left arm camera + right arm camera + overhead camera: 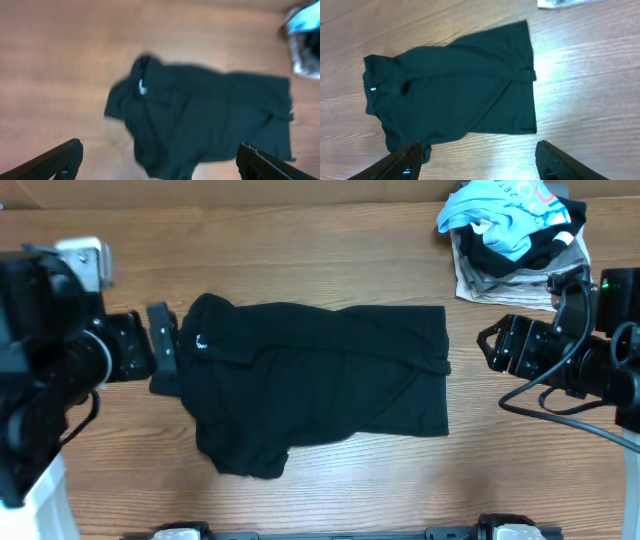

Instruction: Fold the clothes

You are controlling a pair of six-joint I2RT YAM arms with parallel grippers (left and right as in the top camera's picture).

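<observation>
The black garment [320, 385] lies spread and partly folded across the middle of the wooden table, its collar end with a small white logo [201, 343] to the left. It also shows in the left wrist view [200, 120] and the right wrist view [455, 90]. My left gripper [163, 350] is open and empty at the garment's left edge, above the table. My right gripper [492, 345] is open and empty, to the right of the garment and apart from it.
A pile of other clothes [515, 235] sits at the back right: a light blue shirt on top of black and grey-white patterned folded fabric. The wooden table [330, 270] has its front edge along the bottom of the overhead view.
</observation>
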